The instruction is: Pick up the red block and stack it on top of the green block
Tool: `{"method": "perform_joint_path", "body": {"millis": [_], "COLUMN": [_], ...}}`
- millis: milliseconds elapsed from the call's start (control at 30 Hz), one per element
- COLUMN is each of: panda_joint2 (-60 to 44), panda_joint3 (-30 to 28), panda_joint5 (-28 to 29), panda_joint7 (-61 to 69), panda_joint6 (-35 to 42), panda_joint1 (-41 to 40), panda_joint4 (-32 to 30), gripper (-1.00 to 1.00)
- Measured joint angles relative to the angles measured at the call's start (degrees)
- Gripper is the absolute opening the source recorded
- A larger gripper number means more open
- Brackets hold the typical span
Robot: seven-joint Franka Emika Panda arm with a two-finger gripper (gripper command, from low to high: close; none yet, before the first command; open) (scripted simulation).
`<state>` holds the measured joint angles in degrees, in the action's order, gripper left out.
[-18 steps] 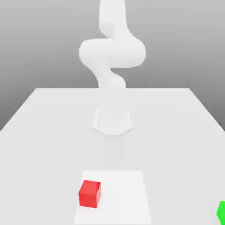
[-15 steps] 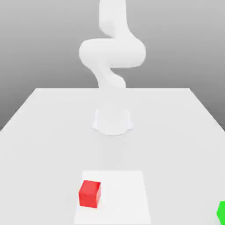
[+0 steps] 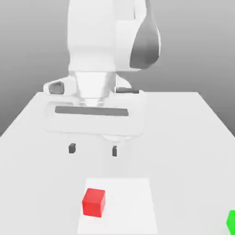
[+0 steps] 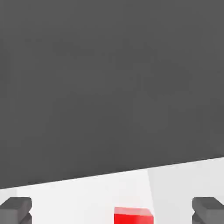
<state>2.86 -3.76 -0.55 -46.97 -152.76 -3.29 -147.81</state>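
The red block sits on a lighter square patch of the white table, near the front. At the front edge on the exterior view's right, the green block is cut off by the frame. My gripper hangs open above the table, behind the red block, with nothing between its two dark fingertips. In the hand view the red block lies between the two dark fingertips, still some way off.
The white arm and hand body fill the upper middle of the exterior view. The lighter square patch extends to the exterior view's right of the red block.
The arm has swung forward: its hand now looms large over the table behind the red block, where before it stood upright at the back. Both blocks have stayed put.
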Motion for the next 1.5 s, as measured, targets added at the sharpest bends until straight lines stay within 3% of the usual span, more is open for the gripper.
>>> {"method": "perform_joint_path", "body": {"millis": [133,300,333,567,767,1067,1500], "panda_joint2": [-8.3,-18.7,-20.2,-20.3,-10.5,-16.5,-23.2], "panda_joint3": [-0.2,1.1,1.3,1.5,0.9,6.4,13.3], "panda_joint5": [-0.6,-2.2,-2.4,-2.3,-0.2,4.5,5.9], "panda_joint7": [0.2,1.3,1.5,1.4,-0.8,-16.1,-36.0], "panda_joint6": [-4.4,-12.7,-14.0,-14.0,-5.0,2.9,10.4], "panda_joint1": [-0.8,-1.8,-2.0,-2.2,-1.3,9.7,25.5], "panda_joint4": [-2.7,-1.8,-1.6,-1.6,-2.5,8.6,25.1], "gripper": [0.00,0.00,-1.00,-1.00,-1.00,-1.00,-1.00]}}
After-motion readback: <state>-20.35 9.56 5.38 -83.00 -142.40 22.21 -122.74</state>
